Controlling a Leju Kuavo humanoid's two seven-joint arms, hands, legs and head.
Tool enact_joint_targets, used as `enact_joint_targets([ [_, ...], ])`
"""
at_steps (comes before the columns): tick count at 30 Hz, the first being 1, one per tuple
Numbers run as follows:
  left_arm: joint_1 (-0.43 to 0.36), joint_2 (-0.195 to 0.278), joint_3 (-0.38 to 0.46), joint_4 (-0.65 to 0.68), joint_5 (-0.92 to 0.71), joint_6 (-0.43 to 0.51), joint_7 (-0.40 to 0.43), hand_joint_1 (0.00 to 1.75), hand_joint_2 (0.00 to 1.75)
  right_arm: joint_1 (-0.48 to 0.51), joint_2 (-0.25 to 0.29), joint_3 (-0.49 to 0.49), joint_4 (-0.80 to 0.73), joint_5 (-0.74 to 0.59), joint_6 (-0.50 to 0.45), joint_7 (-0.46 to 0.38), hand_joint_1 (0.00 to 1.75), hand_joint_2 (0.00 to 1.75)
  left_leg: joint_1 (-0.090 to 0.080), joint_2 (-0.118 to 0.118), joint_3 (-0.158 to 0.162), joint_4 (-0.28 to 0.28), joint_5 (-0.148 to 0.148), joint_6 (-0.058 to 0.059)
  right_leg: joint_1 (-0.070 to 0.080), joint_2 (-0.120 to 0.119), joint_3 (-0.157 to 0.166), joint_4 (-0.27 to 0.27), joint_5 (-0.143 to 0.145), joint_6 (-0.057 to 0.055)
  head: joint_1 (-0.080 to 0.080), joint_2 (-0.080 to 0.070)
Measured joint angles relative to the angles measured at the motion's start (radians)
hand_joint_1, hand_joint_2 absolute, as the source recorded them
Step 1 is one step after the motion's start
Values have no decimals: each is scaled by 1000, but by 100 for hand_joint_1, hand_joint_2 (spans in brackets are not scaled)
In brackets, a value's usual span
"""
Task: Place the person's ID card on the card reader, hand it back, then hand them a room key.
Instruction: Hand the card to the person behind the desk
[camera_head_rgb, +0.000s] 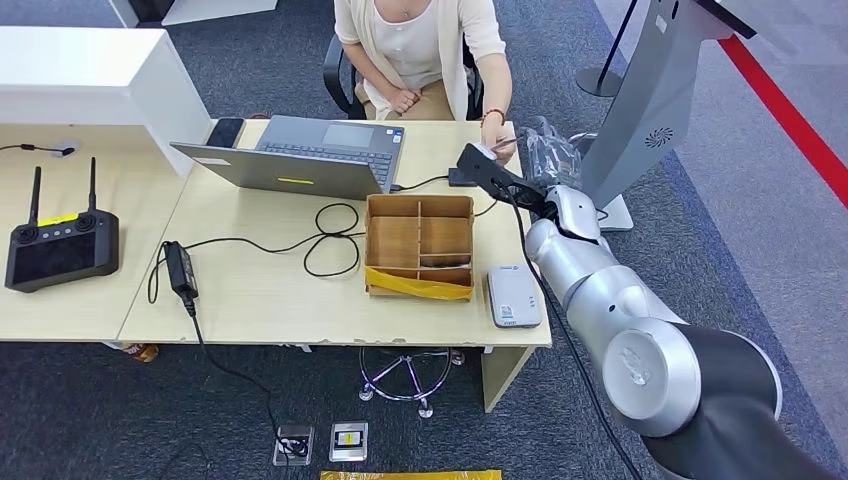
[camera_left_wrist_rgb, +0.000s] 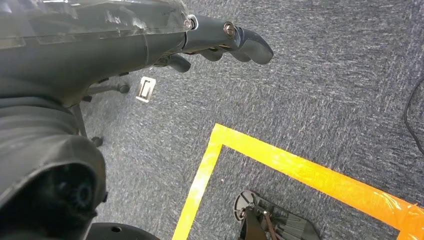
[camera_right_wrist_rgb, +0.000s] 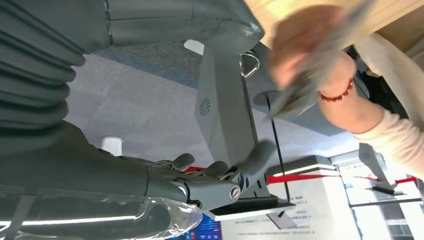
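My right hand (camera_head_rgb: 487, 166) reaches over the desk's far right corner, close to the person's hand (camera_head_rgb: 499, 147). In the right wrist view the person's hand (camera_right_wrist_rgb: 300, 42) is blurred and holds a pale card (camera_right_wrist_rgb: 320, 60) just beyond my spread fingers (camera_right_wrist_rgb: 250, 162), which hold nothing. The white card reader (camera_head_rgb: 514, 296) lies on the desk's near right corner, just left of my forearm. A cardboard box with compartments (camera_head_rgb: 420, 243) stands left of the reader. My left hand (camera_left_wrist_rgb: 220, 40) hangs over the carpet with nothing in it.
An open laptop (camera_head_rgb: 305, 155) sits at the desk's back, with black cables (camera_head_rgb: 330, 235) and a power adapter (camera_head_rgb: 180, 270) in the middle. A black remote controller (camera_head_rgb: 60, 245) lies on the left table. A grey kiosk stand (camera_head_rgb: 650, 110) rises to my right. The person sits behind the desk.
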Motion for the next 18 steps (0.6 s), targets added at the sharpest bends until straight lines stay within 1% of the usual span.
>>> enact_joint_targets([
  [1,0,0,-4,-1,3,0,1,0,0,8,-3,7,-8,-21,31,14,0,0,0,0,1,0,0,0,0,0,0,0,0,0,0,0],
  [2,-2,0,-7,-2,7,0,2,0,0,29,-9,21,-27,-69,89,43,0,0,1,0,3,0,0,0,1,0,2,-1,0,0,-1,0],
  [3,-3,0,-11,-2,13,0,3,0,0,62,-22,45,-64,-155,179,95,0,0,1,0,5,1,0,0,2,-1,4,-2,0,0,0,0],
  [5,-4,-1,-17,-3,25,0,4,0,0,158,-72,125,-195,-419,386,256,0,0,1,-3,5,2,0,1,1,-4,7,-3,0,1,1,0],
  [6,-2,-1,-20,-3,32,1,4,0,0,203,-108,176,-286,-560,455,340,0,0,0,-3,1,2,0,2,0,-4,4,-3,1,2,1,0],
  [7,0,-1,-22,-3,38,1,4,0,0,237,-146,230,-386,-678,475,409,0,0,-2,-1,-4,3,1,3,-2,-2,-1,-2,3,3,2,0],
  [8,3,0,-24,-3,44,2,4,0,0,257,-182,282,-484,-767,456,454,0,0,-3,4,-8,3,1,3,-3,3,-7,-1,5,4,2,0],
  [9,6,2,-26,-3,51,3,3,0,0,266,-213,333,-573,-830,416,479,0,0,-4,11,-10,3,1,3,-4,11,-11,-1,7,4,3,0],
  [11,7,4,-29,-3,65,3,-2,0,0,275,-262,433,-717,-912,342,512,0,0,-4,26,-7,3,-1,3,-4,24,-13,-1,9,4,3,0],
  [12,5,4,-31,-3,73,4,-6,0,0,286,-285,483,-786,-941,320,526,0,0,-4,29,-6,3,-2,3,-4,27,-12,-1,10,3,3,0],
  [15,2,4,-35,-4,92,4,-19,0,0,330,-347,626,-989,-997,279,565,0,0,-3,28,-6,3,-2,3,-3,25,-13,-1,10,3,3,0],
  [18,8,5,-35,-4,110,6,-30,0,0,371,-405,743,-1163,-1029,238,606,0,0,-1,21,-7,3,-1,2,-1,18,-12,-1,9,2,3,0],
])
